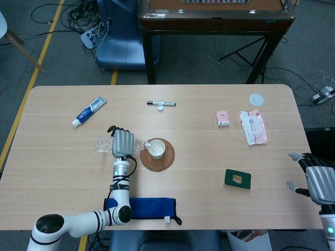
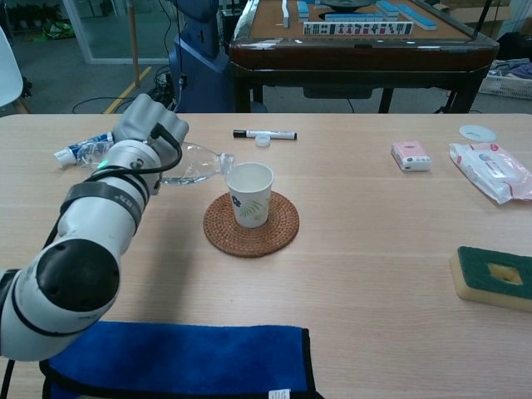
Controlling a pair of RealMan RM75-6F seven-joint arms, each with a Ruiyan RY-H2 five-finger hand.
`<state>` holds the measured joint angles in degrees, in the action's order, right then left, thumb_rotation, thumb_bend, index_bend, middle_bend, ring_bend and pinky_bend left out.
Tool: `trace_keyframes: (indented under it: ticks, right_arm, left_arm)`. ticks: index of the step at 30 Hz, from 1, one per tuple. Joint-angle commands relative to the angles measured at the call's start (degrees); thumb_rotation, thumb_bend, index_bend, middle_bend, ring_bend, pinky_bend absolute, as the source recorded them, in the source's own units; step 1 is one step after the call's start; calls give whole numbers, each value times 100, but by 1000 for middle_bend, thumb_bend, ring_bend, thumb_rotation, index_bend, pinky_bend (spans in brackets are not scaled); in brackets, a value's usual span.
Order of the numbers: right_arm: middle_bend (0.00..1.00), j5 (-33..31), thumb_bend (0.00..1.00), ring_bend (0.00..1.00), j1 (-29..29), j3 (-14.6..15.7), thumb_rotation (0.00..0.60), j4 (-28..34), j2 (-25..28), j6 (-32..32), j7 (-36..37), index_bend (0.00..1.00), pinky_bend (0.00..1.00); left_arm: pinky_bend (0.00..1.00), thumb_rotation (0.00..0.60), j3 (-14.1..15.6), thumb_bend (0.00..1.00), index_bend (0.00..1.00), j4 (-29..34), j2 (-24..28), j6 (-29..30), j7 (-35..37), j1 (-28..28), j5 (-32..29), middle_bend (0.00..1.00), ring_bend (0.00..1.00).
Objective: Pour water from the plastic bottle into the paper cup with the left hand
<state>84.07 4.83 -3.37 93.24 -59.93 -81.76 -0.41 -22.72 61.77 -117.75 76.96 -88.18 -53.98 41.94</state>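
Note:
My left hand (image 1: 122,142) (image 2: 148,133) grips a clear plastic bottle (image 1: 103,144) (image 2: 196,163), holding it nearly level with its open neck at the left rim of the paper cup (image 1: 156,148) (image 2: 249,193). The white cup with a leaf print stands upright on a round woven coaster (image 1: 157,156) (image 2: 251,226). The bottle's base pokes out to the left of the hand. My right hand (image 1: 316,181) hovers open at the table's right edge, far from the cup; the chest view does not show it.
A white bottle cap (image 1: 160,108) (image 2: 263,140) and a black marker (image 1: 157,103) (image 2: 266,133) lie behind the cup. A toothpaste tube (image 1: 88,111) lies at far left, a blue towel (image 1: 141,207) (image 2: 174,360) at the front edge. A green sponge (image 1: 237,178) (image 2: 492,278), pink box (image 1: 222,118) and wipes pack (image 1: 253,127) are to the right.

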Motion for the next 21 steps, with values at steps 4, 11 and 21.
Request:
trace_keyframes:
  ticks: [4,11,21]
  right_arm:
    - [334,-24,12,216,4,-4,600,4,9,19,15,266,333]
    - [334,-56,11,216,16,-13,600,-12,2,51,18,266,333]
    - [334,-103,11,216,0,-29,600,-12,12,36,41,266,333]
  left_arm:
    - [358,600,-103,50,764,205,74,-4,199,9,-143,891,531]
    - [358,600,-128,50,764,424,243,-43,876,99,-28,891,531]
    - [391,600,-67,50,766,1076,753,-92,2203,566,189,891,531]
